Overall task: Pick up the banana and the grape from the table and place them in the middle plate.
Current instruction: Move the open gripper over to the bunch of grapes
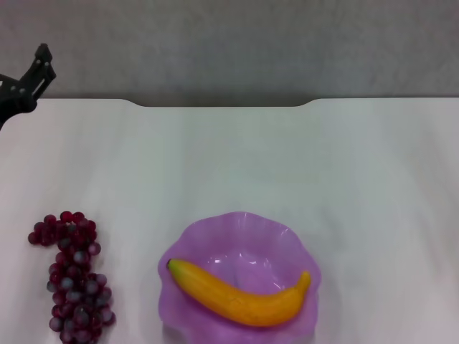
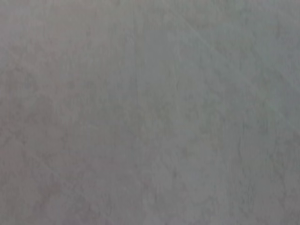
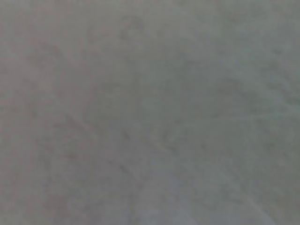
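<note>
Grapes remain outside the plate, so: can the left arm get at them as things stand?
Probably yes: the grape lies uncovered on the table's left side, and nothing stands between it and the left gripper.

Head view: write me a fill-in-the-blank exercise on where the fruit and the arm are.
1. The banana lies inside the ____.
2. The grape bunch rests on the ____, apart from the purple dish.
3. Seen from the robot, the grapes lie to the ____ of the banana.
4. The left gripper hangs near the table's ____ edge, away from both fruits.

Missing words: middle plate; table; left; far
</note>
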`<state>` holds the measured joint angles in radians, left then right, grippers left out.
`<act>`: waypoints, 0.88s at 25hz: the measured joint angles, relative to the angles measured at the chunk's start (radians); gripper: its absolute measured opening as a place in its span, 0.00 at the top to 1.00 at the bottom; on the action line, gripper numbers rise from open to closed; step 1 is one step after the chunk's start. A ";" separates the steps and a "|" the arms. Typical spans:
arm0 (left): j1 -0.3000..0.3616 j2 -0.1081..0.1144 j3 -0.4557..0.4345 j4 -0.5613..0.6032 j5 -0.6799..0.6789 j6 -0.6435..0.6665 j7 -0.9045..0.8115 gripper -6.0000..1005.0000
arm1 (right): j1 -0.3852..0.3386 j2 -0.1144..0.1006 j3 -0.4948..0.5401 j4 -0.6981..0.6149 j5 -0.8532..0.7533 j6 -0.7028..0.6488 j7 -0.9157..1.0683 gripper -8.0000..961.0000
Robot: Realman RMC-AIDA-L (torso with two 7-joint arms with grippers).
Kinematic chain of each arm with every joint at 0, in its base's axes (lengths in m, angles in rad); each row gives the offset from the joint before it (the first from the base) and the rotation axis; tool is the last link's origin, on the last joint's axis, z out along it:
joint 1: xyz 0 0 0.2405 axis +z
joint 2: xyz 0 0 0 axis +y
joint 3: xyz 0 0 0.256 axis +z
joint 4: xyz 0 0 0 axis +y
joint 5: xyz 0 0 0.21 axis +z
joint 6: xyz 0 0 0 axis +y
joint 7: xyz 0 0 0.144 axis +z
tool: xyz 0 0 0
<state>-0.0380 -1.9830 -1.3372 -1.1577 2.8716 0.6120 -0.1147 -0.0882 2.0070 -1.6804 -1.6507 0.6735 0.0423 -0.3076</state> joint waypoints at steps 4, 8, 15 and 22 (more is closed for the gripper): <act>0.042 0.021 -0.002 -0.131 0.000 -0.156 -0.003 0.13 | -0.017 0.000 0.025 0.010 0.000 -0.003 0.013 0.30; 0.075 0.024 -0.022 -0.283 0.000 -0.386 0.017 0.13 | -0.018 0.000 0.029 0.027 0.000 -0.002 0.022 0.30; 0.108 -0.040 -0.094 -0.510 -0.001 -0.797 0.159 0.13 | -0.017 -0.001 0.033 0.038 0.000 0.003 0.022 0.30; 0.061 -0.047 -0.130 -0.617 -0.003 -1.129 0.188 0.13 | -0.014 -0.001 0.032 0.043 0.000 0.006 0.022 0.30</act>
<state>0.0229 -2.0298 -1.4674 -1.7750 2.8683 -0.5170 0.0730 -0.1026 2.0064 -1.6488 -1.6075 0.6733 0.0481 -0.2852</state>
